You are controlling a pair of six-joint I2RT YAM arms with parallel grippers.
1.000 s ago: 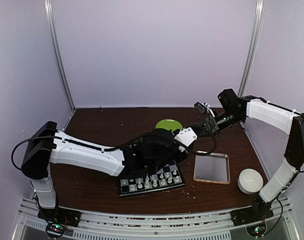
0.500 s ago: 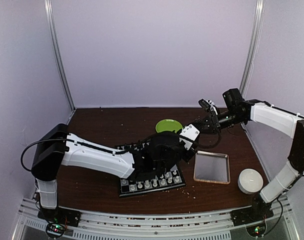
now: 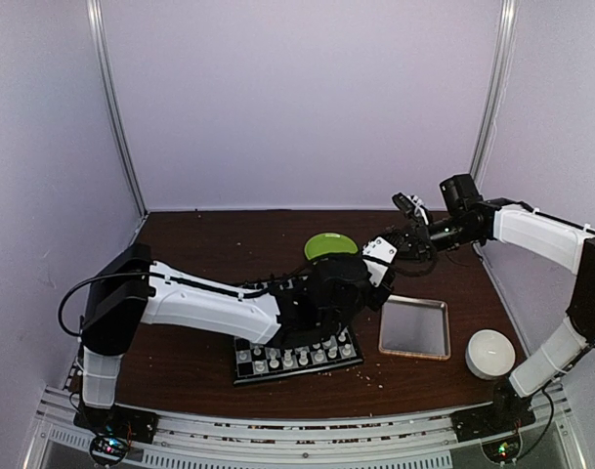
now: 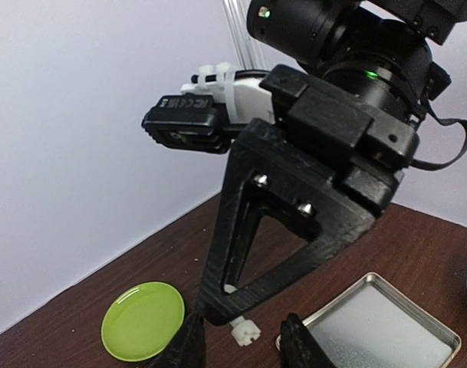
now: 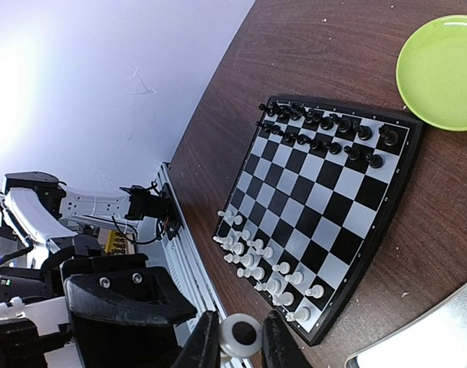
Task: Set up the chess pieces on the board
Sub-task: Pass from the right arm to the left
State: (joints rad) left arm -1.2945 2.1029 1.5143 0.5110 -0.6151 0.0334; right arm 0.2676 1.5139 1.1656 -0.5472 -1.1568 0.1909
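White plastic, small and pale, a chess piece (image 5: 241,331) sits pinched between the two fingers of the right gripper (image 5: 240,349) at the bottom edge of the right wrist view. Its round base, with a dark hole in the middle, faces that camera. The jaws are closed tight on it.

In the left wrist view the same piece hangs at the bottom centre, under the tip of the right gripper's black triangular finger. The left gripper (image 4: 245,351) has its jaws apart, one finger on each side of the piece. A sliver of gap seems to show on both sides, though the view there is too cramped to rule out contact.

From the top camera the two grippers meet in the air right of centre, above the dark brown table (image 3: 199,244). The piece itself is too small to make out there.

The board (image 5: 325,192) lies flat in the middle of the right wrist view. Black chessmen (image 5: 325,130) line its upper edge. White chessmen (image 5: 264,272) crowd its lower left edge in two rows.

A green plate (image 5: 440,73) rests in the upper right of that frame, just beside the board's corner. A silver metal tray (image 4: 379,326) fills the lower right of the left wrist view. A white bowl (image 3: 490,352) stands at the right of the top view, near the tray.
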